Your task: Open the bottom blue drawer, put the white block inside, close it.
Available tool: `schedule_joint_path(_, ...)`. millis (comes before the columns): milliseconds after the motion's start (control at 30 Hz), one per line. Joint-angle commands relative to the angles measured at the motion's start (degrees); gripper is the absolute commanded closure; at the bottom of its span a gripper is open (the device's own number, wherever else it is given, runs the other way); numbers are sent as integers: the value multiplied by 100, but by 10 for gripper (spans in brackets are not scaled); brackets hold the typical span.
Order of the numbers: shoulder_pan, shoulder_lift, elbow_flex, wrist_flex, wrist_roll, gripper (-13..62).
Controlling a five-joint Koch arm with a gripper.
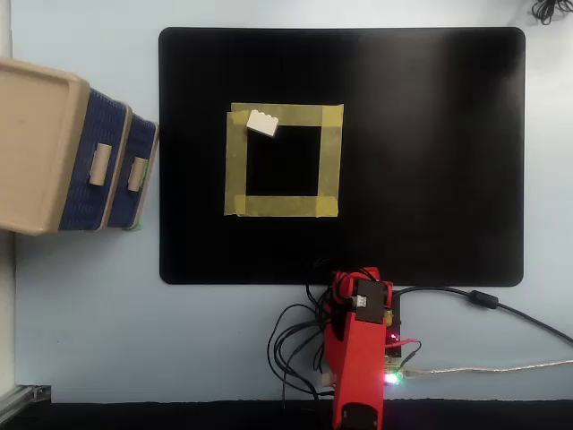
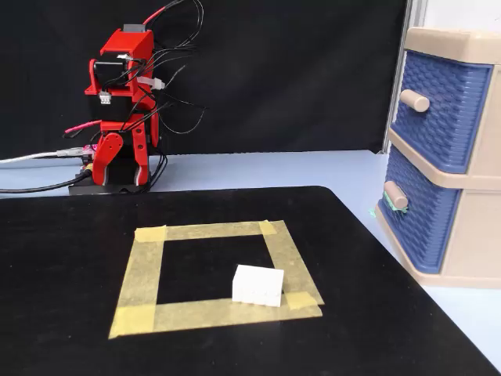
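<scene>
The white block (image 1: 262,123) (image 2: 258,285) lies on a corner of a yellow tape square (image 1: 283,160) on the black mat. The bottom blue drawer (image 1: 143,143) (image 2: 419,227) is pushed in, its beige handle (image 2: 396,195) facing the mat. The red arm (image 1: 358,349) is folded up at the mat's edge, far from both block and drawer. My gripper (image 2: 119,168) hangs down by the arm's base with nothing in it. Its jaws are too small and tangled with the base to read as open or shut.
The beige cabinet (image 1: 36,143) stands just off the mat's left edge in the overhead view, with a second blue drawer (image 2: 442,106) above the bottom one, also pushed in. Cables (image 1: 483,305) trail from the arm's base. The black mat (image 1: 430,161) covers the table's middle.
</scene>
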Motion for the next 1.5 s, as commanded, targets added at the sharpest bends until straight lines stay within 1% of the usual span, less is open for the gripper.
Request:
schedule_joint_path(0,18,299,97,343,35,149)
schedule_joint_path(367,9,308,18,422,26,151)
schedule_joint_path(433,-26,308,-668,712,-9,152)
schedule_joint_path(533,-132,264,-2927,1046,-308,155)
schedule_joint_path(567,-229,202,-3384,1037,-545,155)
schedule_joint_path(600,-563,-35,-3902,1002,-1116,155)
schedule_joint_path(667,-1731,-466,-4315,861,-2320,155)
schedule_joint_path(733,-3419,-896,-4307,369,-3771,154)
schedule_joint_path(767,-4438,-1230,-4307,-229,-4772,154)
schedule_joint_path(833,-5687,-1898,-4254,-1591,-6319,155)
schedule_joint_path(900,-6275,-2593,-4104,-3393,-7682,156)
schedule_joint_path(933,-6293,-2795,-3990,-4157,-8095,155)
schedule_joint_path(1100,-6337,-3498,-3006,-8253,-8974,156)
schedule_joint_path(1167,-6354,-4069,-2602,-10230,-9369,155)
schedule_joint_path(1267,-6486,-5001,-2487,-12445,-9615,154)
schedule_joint_path(1300,-6548,-5493,-2496,-13201,-9615,154)
schedule_joint_path(1400,-6574,-6434,-2725,-14388,-9615,154)
schedule_joint_path(1467,-6592,-6724,-2918,-14634,-9615,155)
